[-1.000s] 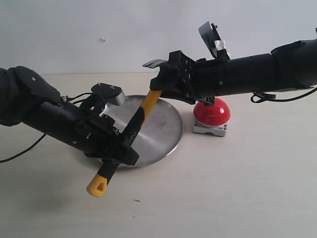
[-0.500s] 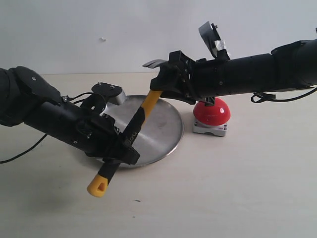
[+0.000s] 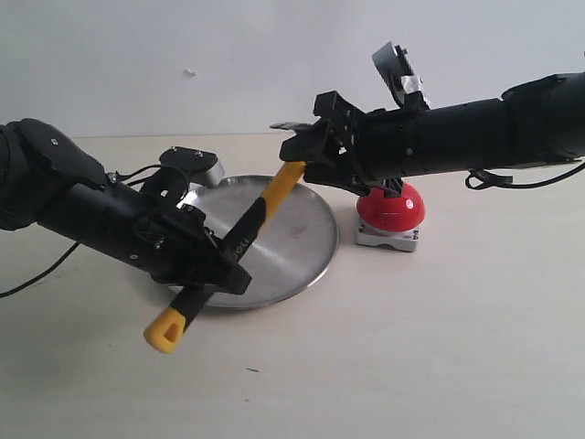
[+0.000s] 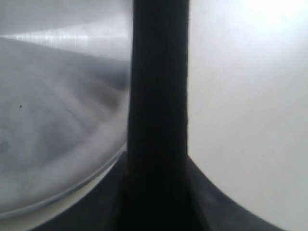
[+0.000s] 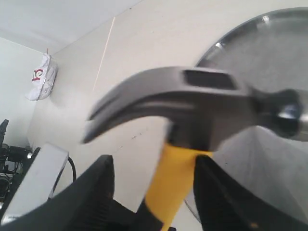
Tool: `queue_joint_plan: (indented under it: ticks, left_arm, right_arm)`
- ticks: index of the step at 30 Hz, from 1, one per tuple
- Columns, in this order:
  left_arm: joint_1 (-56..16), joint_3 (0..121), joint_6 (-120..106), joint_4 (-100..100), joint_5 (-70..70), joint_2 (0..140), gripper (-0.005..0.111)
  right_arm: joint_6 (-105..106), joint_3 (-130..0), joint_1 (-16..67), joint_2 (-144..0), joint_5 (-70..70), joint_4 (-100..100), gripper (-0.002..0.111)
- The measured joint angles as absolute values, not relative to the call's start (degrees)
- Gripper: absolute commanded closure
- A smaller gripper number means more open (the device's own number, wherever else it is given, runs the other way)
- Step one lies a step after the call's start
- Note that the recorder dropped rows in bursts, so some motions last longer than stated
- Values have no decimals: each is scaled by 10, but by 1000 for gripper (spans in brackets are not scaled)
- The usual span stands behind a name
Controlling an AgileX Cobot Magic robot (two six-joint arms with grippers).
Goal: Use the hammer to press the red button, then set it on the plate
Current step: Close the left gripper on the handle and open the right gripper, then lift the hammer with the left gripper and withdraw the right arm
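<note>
Yellow hammer (image 3: pixel 260 212) loop beyond plate (image 3: pixel 315 249) rim

The left arm (image 3: pixel 78 201) is slanting in low from the left side, its wrist angling downward, and the left gripper (image 3: pixel 218 267) is clamping the black grip of the hammer (image 3: pixel 260 208) between its jaws. The right arm (image 3: pixel 475 137) is stretching in almost level from the right. The right gripper (image 3: pixel 309 144) is standing open, its fingers (image 5: pixel 100 192) flanking the hammer's neck with a gap showing on one side.
</note>
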State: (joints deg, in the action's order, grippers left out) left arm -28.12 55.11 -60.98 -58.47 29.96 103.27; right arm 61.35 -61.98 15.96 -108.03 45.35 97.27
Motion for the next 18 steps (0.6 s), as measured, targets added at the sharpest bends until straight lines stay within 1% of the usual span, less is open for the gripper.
queue_joint_plan:
  ticks: [7, 9, 13, 14, 18]
  left_arm:
    - [-280, 546, -598, -577, 300, 1027, 107]
    - [-280, 546, -596, -578, 291, 1027, 107]
    - [-280, 546, -595, -579, 280, 1027, 107]
    - [-280, 546, -595, -579, 279, 1027, 107]
    - [-280, 546, -595, -579, 278, 1017, 107]
  right_arm:
    - [601, -620, 160, -1073, 461, 971, 55]
    - [600, -619, 160, -1070, 465, 969, 64]
    - [598, -619, 160, -1013, 445, 909, 105]
    - [594, -619, 160, -996, 438, 886, 108]
    - [532, -613, 160, -902, 396, 724, 108]
